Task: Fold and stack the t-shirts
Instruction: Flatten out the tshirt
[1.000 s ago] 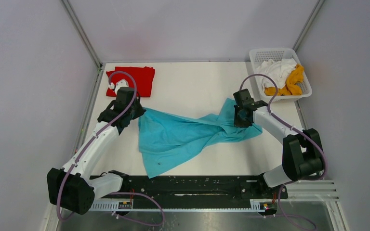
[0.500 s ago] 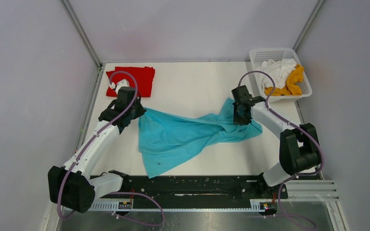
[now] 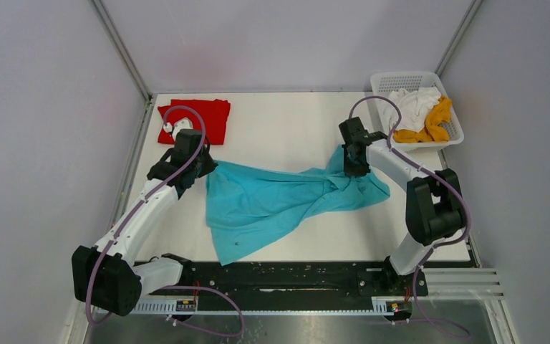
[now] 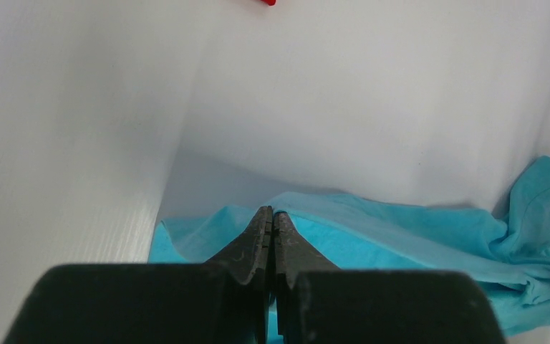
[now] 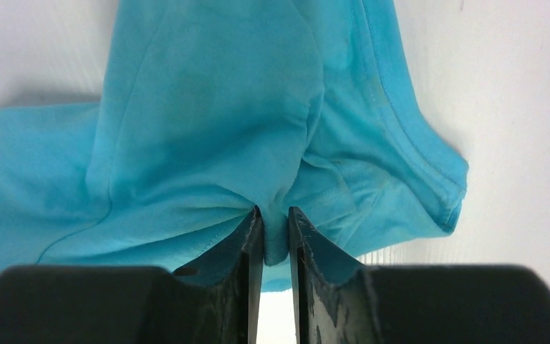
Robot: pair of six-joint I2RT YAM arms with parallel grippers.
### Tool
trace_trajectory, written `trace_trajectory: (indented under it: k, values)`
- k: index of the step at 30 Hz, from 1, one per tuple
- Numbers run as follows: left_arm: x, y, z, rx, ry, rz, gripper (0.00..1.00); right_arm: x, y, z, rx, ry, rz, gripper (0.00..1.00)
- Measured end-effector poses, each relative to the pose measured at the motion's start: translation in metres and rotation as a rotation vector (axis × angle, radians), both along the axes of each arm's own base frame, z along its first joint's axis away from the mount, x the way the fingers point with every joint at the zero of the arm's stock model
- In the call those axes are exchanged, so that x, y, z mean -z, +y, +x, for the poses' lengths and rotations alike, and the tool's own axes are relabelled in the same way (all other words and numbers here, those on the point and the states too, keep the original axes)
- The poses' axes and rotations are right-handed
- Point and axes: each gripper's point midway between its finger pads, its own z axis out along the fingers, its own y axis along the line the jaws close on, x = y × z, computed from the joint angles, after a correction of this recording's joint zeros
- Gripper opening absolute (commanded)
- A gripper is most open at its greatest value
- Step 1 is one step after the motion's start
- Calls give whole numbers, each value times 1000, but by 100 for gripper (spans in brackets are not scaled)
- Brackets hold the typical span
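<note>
turquoise t-shirt (image 3: 272, 204): lying crumpled across the middle of the table (image 3: 286, 122), drawn out between the two arms; one corner trailing toward the near edge; right end bunched into folds
left gripper (image 4: 272, 215): fingers pressed together on the upper left edge of the turquoise t-shirt; fabric raised in a small ridge at the tips
right gripper (image 5: 276, 218): jaws nearly together, clamped on a pinch of gathered turquoise fabric; hemmed edge just to the right of the pinch
red t-shirt (image 3: 200, 118): folded flat in the far left corner of the table; just beyond the left gripper; apart from the turquoise t-shirt
basket (image 3: 401, 77): white plastic lattice, at the far right corner of the table
white t-shirt (image 3: 412, 104): crumpled inside the basket, toward its middle
mustard-yellow t-shirt (image 3: 437, 122): crumpled inside the basket, touching the white t-shirt, on its right and near side
</note>
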Motion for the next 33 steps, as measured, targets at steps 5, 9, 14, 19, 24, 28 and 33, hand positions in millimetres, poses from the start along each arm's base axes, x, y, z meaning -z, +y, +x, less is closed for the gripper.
trace_trajectory:
  k: [5, 9, 14, 19, 24, 28, 33]
  values:
    - [0, 0, 0, 2, 0, 2, 0, 1, 5, 23, -24, 3, -20, 20]
    - [0, 0, 0, 4, 0, 5, 0, -2, 3, 37, -38, -11, -51, 13]
    - [-4, 2, 0, 3, -2, 13, 0, -27, -5, 51, -33, -95, -103, 8]
    - [-62, 2, 3, 4, -143, -21, 0, -114, -19, 38, 1, -342, -72, 9]
    - [-175, 10, -25, 2, -458, -109, 0, -254, -36, -21, 23, -795, 99, 9]
    - [-244, 22, -71, 8, -700, -186, 0, -324, -47, -85, 15, -1092, 256, 13]
    - [-266, 23, -93, 40, -800, -229, 0, -305, -42, -106, -15, -1083, 323, 39]
